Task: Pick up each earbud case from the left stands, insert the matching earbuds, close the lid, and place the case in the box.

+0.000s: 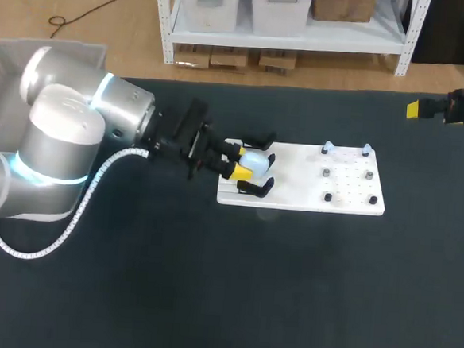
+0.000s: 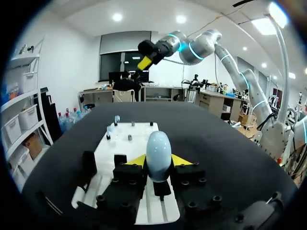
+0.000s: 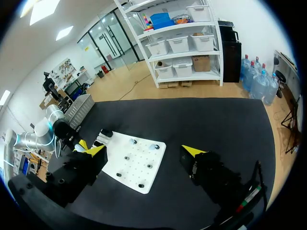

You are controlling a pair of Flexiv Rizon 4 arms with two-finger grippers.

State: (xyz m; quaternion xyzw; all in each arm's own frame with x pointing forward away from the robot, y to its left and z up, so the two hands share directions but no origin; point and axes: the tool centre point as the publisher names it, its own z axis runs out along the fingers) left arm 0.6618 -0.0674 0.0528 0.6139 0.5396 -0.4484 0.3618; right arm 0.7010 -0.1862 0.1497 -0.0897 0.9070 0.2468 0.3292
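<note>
Resting on the dark worktop (image 1: 288,289) is the white board (image 1: 350,190), from which the right claw (image 3: 144,151) is held splayed and well apart, seemingly to leave room, while the left claw (image 1: 241,162) is clamped on the pale earbud case (image 2: 158,155) between the black stands (image 1: 255,188).

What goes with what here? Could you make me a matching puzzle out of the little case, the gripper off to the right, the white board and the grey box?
1 earbud case
2 right gripper
3 stand board
4 box

A grey, at the table's far left corner
B open, holding nothing
C pale blue, between the fingers of the left gripper
D white, with small pegs

Pairs: 1-C, 2-B, 3-D, 4-A
</note>
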